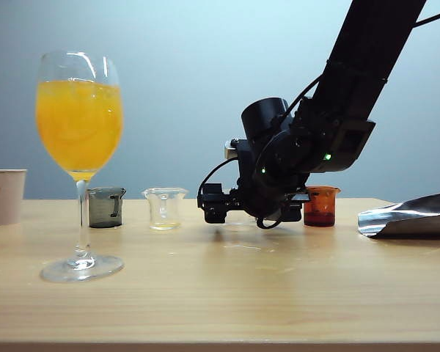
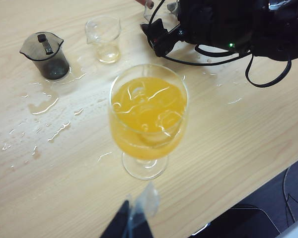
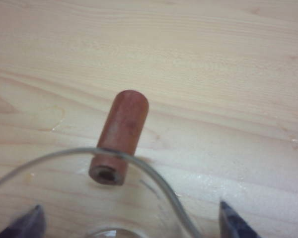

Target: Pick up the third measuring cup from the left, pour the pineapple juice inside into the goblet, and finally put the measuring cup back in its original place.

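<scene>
Fingers (image 3: 27, 223) of the right gripper (image 3: 131, 223) are spread wide astride the third measuring cup (image 3: 154, 186), seemingly set back empty well right of the filled goblet (image 1: 79, 117), leaving only withdrawal; the left gripper (image 2: 131, 225), hovering near the goblet, is shut.

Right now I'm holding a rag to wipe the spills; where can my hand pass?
Bare tabletop lies in front, bordered by the goblet and the foil pouch. It's crowded behind: the open right claw straddles the third measuring cup, between the clear cup and amber cup.
</scene>
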You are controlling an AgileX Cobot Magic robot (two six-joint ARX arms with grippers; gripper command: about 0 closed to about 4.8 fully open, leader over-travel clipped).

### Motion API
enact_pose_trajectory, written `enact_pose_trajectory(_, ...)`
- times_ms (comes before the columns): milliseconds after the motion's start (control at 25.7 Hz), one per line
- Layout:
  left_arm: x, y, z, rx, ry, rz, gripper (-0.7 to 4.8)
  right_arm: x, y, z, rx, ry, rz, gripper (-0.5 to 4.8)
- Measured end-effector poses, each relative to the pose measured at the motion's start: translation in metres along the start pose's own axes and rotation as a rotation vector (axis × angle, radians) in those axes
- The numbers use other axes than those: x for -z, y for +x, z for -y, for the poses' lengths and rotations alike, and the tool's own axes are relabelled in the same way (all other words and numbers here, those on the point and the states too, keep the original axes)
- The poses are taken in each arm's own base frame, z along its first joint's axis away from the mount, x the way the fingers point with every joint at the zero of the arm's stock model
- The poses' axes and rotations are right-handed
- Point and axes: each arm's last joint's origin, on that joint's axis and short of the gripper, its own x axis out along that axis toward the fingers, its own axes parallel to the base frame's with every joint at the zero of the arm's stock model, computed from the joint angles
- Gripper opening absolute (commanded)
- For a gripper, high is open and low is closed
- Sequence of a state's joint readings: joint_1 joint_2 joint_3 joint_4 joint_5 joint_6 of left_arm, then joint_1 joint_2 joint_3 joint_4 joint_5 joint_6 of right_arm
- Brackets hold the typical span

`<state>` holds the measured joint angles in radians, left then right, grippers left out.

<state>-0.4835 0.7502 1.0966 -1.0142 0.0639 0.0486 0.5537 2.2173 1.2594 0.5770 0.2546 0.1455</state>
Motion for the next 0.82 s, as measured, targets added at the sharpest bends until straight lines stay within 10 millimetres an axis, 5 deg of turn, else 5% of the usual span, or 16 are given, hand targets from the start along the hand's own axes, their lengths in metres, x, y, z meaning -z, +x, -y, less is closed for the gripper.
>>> enact_pose_trajectory(622,0.0,0.0,0.0,0.0,0.0,0.0,-0.05,-0.0014,0.0008,0.0048,-0.035,0.045,-0.002,4.74)
enact_pose_trajectory(739,0.0,0.0,0.0,0.0,0.0,0.0,-0.05,-0.0056,-0.0034,0.0047,-0.031,0.034,-0.034,4.5)
enact_pose_trajectory(817,0.0,-0.0001,0.0,0.0,0.0,0.0,-0.05,-0.0047,-0.0035,0.0048,-0.03,0.032,-0.043,3.72)
